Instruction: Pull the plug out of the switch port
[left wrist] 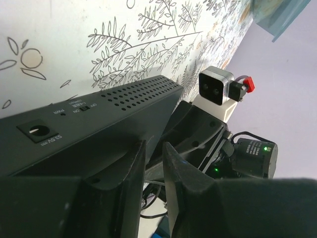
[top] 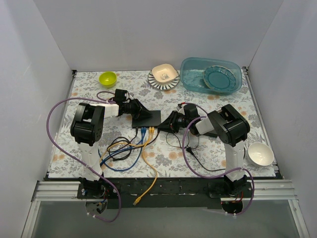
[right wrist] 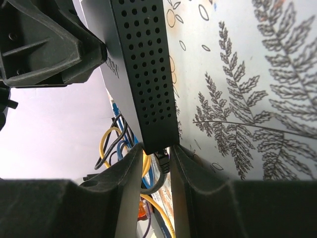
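Observation:
The switch (top: 151, 118) is a flat black box lying mid-table, with blue and yellow cables plugged into its near edge. My left gripper (top: 138, 114) sits at its left rear corner. In the left wrist view the narrow jaws of that gripper (left wrist: 154, 148) rest against the top of the switch (left wrist: 99, 119). My right gripper (top: 167, 123) is at the switch's right end. In the right wrist view its fingers (right wrist: 157, 151) flank the corner of the switch (right wrist: 143, 64) and a black plug (right wrist: 163, 161). A gap remains between the plug and one finger.
Loose black, blue and yellow cables (top: 124, 148) tangle in front of the switch, and one yellow lead (top: 143, 193) hangs over the near edge. At the back stand a green bowl (top: 107, 78), a striped plate (top: 154, 83) and a blue tub (top: 193, 79). A white bowl (top: 260, 153) sits near right.

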`<act>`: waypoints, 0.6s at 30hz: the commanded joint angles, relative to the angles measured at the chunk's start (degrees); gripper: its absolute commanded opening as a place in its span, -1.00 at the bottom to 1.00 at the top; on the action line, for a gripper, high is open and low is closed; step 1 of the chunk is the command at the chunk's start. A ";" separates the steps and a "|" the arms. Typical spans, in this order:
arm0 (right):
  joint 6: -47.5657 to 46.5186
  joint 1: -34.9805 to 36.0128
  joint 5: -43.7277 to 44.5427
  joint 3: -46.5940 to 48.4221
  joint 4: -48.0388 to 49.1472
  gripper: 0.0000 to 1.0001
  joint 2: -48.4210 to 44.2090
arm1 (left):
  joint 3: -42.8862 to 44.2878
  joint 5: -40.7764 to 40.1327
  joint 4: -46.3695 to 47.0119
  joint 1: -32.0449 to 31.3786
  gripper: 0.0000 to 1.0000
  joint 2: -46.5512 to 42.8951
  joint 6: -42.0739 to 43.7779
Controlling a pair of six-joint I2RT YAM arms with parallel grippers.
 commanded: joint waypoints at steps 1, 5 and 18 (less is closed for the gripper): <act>-1.56 -0.69 6.28 -0.37 -5.33 -0.35 3.27 | -3.11 -5.85 -6.17 0.05 -0.56 1.02 3.02; -2.87 -0.78 6.46 0.77 -6.55 -0.47 3.80 | -3.55 -5.77 -6.17 0.05 -0.57 1.02 3.02; -6.83 -0.87 5.93 -0.02 -8.57 -0.84 3.45 | -4.52 -4.10 -4.33 -0.04 -0.58 1.55 1.88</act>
